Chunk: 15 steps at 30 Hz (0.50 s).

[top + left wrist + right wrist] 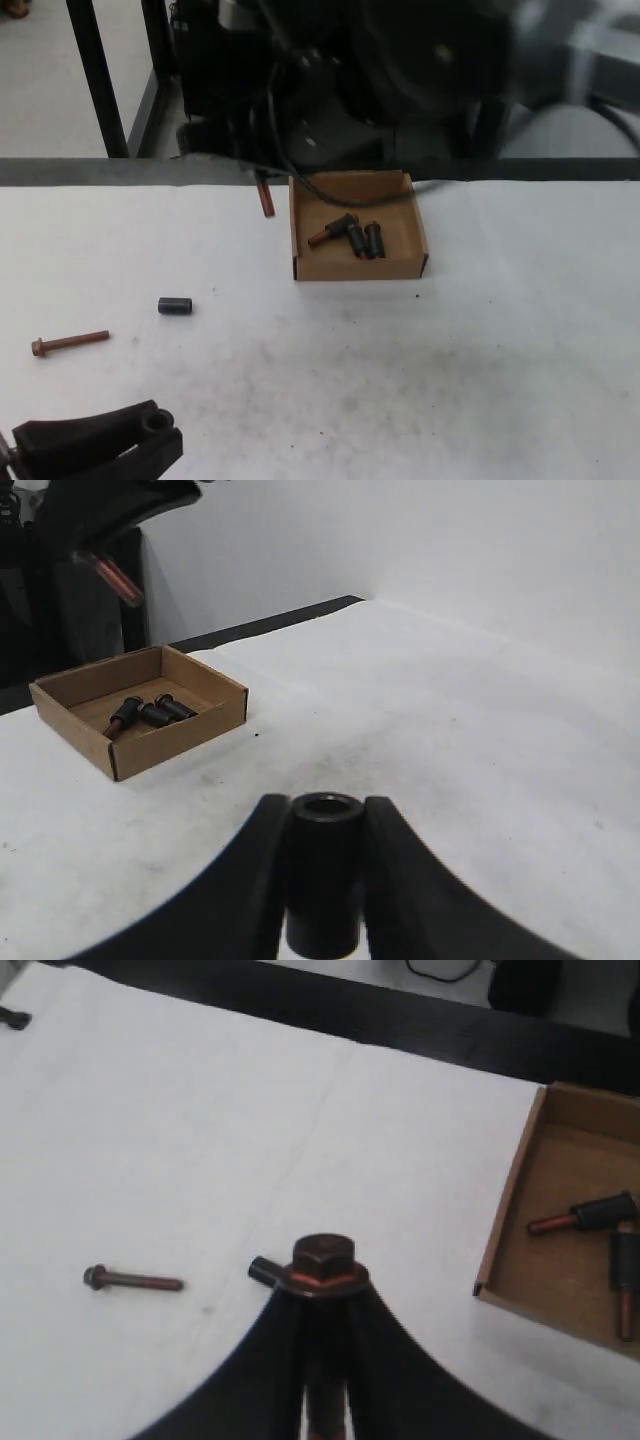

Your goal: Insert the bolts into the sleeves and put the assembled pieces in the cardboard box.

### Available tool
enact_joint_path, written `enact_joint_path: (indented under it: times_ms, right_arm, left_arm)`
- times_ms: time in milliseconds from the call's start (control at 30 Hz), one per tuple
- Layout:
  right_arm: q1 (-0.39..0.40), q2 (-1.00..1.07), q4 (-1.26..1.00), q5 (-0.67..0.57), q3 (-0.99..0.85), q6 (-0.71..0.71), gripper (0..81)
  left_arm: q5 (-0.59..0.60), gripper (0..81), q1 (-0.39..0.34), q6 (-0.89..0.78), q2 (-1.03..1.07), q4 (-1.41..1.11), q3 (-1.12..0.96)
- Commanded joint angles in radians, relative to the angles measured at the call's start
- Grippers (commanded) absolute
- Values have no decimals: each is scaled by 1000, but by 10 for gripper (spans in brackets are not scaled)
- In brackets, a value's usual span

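Worktop (pixel 480 380): white; it carries the box, one loose bolt and one loose sleeve.
Right arm: high over the far edge, with its wrist looking down on the worktop.
Left arm: raised at the near left corner, lying close to level as far as I can judge.
Box (pixel 357 268): open cardboard, at the middle of the far edge, with three assembled pieces (pixel 352 236) lying in it.
Right pincer (pixel 322 1305): pinching the held bolt just under its head.
Left pincer (pixel 325 810): pinching the held sleeve between its tips.
Held bolt (pixel 323 1265): hangs shank down, a little tilted, above the far edge just left of the box.
Loose bolt (pixel 70 343): lies flat near the left edge, head towards that edge.
Held sleeve (pixel 322 890): its long axis stands roughly upright across the fingers, and the open bore faces up.
Loose sleeve (pixel 174 305): on its side near the loose bolt, between it and the box.
Relation that matters: the held bolt is far and high, the held sleeve near and almost as high, and they are well apart. Shank and bore are not in line, so I judge both must meet on one axis before insertion.
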Motion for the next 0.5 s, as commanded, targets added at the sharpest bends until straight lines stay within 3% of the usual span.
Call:
enact_joint_path:
  times_ms: [0,133,300,467]
  right_arm:
    - [26,-129,-149,-20,156,-3,2]
    - [66,-274,-306,-38,376,-3,2]
    - [95,-411,-487,-74,558,-3,2]
    - [97,-488,-620,-174,676,-3,2]
  left_arm:
    - [5,8,-3,56,7,-43,8]
    - [16,8,-3,70,68,-78,9]
    - [103,8,-3,217,216,-195,9]
    - [134,8,-3,172,396,-368,9]
